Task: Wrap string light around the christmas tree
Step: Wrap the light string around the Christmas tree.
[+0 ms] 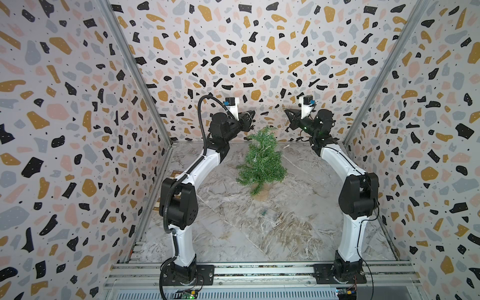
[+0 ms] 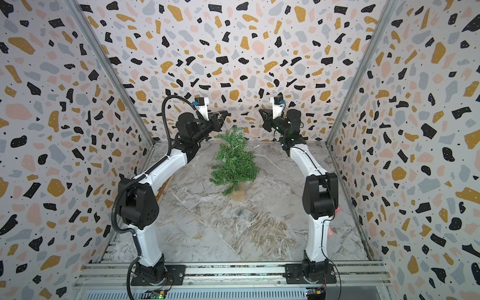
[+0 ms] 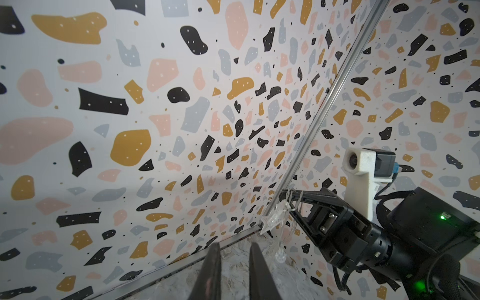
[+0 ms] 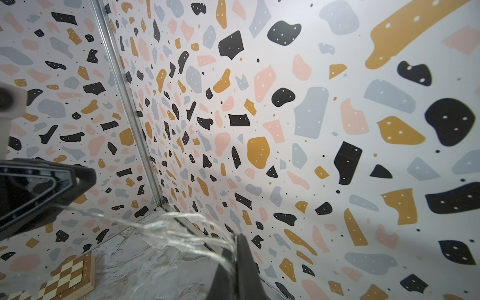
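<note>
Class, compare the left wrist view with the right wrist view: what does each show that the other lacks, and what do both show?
Left wrist only: the right gripper from outside, pinching bunched string light, a bulb dangling. Right wrist only: a checkered board and the left gripper from outside. Both: the string light, speckled walls, marble floor.

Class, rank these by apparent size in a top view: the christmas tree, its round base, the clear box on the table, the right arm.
1. right arm, nearer the camera.
2. christmas tree.
3. round base and clear box: alike; branches partly hide the base.
</note>
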